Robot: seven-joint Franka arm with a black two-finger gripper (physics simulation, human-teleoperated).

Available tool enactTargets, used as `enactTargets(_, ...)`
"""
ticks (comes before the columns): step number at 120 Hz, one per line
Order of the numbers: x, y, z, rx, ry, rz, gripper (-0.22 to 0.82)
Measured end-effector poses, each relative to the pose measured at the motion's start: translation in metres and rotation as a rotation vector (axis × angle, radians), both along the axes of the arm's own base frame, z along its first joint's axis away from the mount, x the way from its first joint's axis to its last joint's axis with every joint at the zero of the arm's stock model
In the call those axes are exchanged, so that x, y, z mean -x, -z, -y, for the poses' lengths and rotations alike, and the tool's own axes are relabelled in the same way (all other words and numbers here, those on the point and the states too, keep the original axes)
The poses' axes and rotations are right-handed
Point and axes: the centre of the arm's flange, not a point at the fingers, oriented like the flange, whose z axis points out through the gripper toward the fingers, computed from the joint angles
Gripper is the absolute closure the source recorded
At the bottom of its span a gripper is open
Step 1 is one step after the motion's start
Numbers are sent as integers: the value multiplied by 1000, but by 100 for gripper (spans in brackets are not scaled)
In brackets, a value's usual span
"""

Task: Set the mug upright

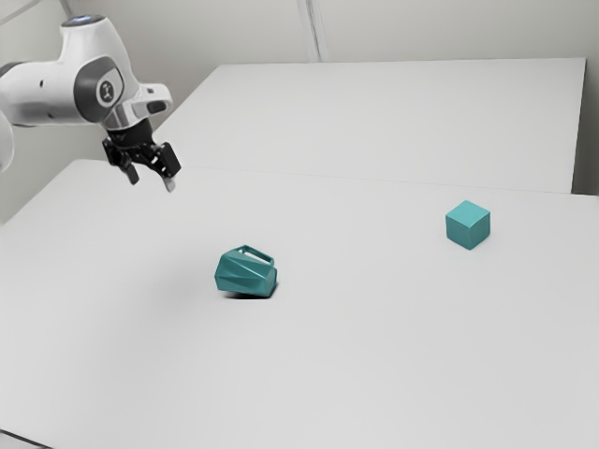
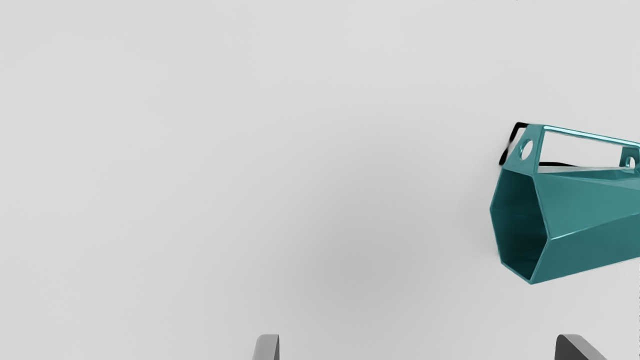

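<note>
Across a big white counter (image 1: 374, 365), up to a pale wall (image 1: 430, 28). Reaches in high with the arm (image 1: 47, 94) from the exterior view's left, then bends down at the wrist. Has the claw (image 1: 152, 182) up in the air, a bit tipped, with the fingers (image 2: 267, 348) open wide. Down on the counter, well apart from the claw, can see the mug (image 1: 245, 274) lying on its side. In the wrist view, can look into its open end, out ahead of one finger. Over toward the exterior view's right, can see a blue-green block (image 1: 468, 225).
</note>
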Motion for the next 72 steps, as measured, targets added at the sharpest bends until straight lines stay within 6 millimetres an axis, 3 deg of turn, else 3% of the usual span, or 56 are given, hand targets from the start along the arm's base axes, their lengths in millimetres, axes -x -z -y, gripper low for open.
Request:
enactTargets(19, 17, 6, -12, 78, -50, 7, 0)
enactTargets(31, 33, 28, -20, 176, -103, -11, 0)
enactTargets(48, 34, 54, -36, 273, -159, -29, 0)
enactTargets(72, 23, 105, -18, 397, -150, -92, 0)
